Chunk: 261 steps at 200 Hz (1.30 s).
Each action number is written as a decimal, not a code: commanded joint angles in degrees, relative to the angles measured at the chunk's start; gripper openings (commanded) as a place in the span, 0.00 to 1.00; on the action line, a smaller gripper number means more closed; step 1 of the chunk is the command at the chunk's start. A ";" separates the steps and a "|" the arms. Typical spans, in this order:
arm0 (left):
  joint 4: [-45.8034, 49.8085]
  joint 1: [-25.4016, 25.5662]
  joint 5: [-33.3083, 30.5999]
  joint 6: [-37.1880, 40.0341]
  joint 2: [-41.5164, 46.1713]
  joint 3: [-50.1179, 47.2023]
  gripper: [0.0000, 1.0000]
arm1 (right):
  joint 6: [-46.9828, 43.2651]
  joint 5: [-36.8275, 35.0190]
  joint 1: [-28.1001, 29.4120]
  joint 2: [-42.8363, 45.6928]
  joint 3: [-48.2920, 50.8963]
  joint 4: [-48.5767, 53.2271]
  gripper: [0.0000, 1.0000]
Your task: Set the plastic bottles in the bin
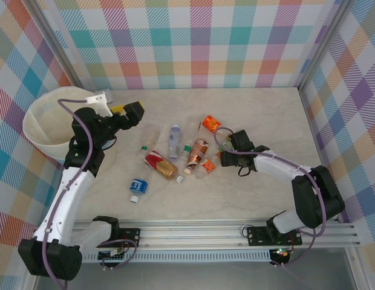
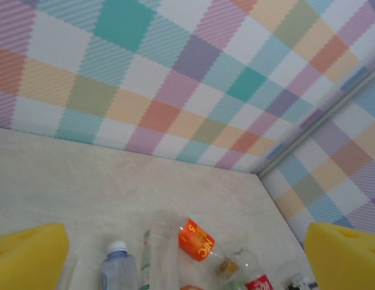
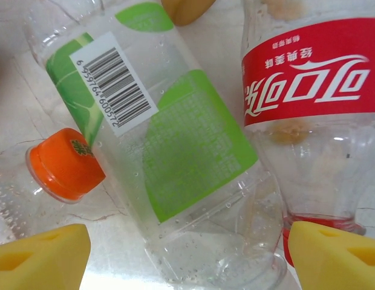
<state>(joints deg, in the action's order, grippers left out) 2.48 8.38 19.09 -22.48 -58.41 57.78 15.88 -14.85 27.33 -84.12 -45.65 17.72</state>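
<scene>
Pale marbled table [image 1: 254, 109] walled by pastel plaid. A white bin [image 1: 36, 136] sits at its left edge; the plastic bottles [image 1: 160, 164] lie scattered mid-table, outside it. The left tool [image 1: 124, 110] hangs wide open and empty beside the bin. The right tool [image 1: 227, 144] straddles a green-labelled bottle [image 3: 193, 157], jaws apart.

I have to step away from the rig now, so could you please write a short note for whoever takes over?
Left gripper: open, empty, raised beside the bin.
Right gripper: open, low over the pile, fingers either side of a green-label bottle, not gripping yet.
Plastic bottles: scattered mid-table.
Done: no bottle seen in the part of the bin's inside that the arm leaves uncovered.
Left: probably all of them, the green-label bottle first.
</scene>
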 commanded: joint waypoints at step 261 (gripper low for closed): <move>3.38 15.79 -3.80 3.59 -12.25 0.23 1.00 | 5.49 4.88 1.66 -1.34 5.25 -5.81 0.44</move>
<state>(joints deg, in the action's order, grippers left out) 7.35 23.88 16.19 -18.63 -72.25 58.67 20.78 -11.44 28.53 -88.16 -41.98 13.39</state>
